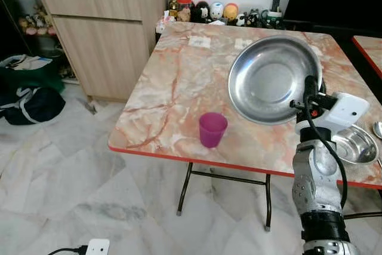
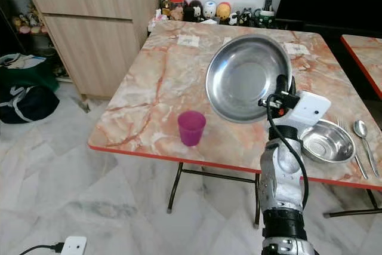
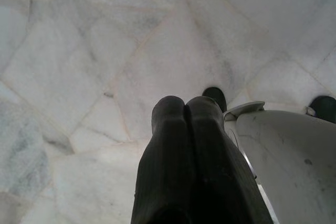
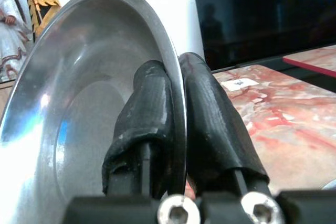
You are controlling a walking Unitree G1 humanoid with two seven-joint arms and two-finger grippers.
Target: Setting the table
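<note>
A: Gripping hard, the right tool (image 4: 176, 129) has its two black fingers pinched on the rim of the big steel plate (image 1: 271, 79), held tilted up above the worktop (image 1: 173, 82).

B: And the left tool (image 3: 184, 129) hangs over the floor, fingers pressed together, empty.

A: Already down: a purple cup (image 1: 212, 129), a small steel bowl (image 2: 327, 141), a fork (image 2: 349, 141) and a spoon (image 2: 363, 131) beside it.

B: So the plate looks like the piece left to land.
</note>
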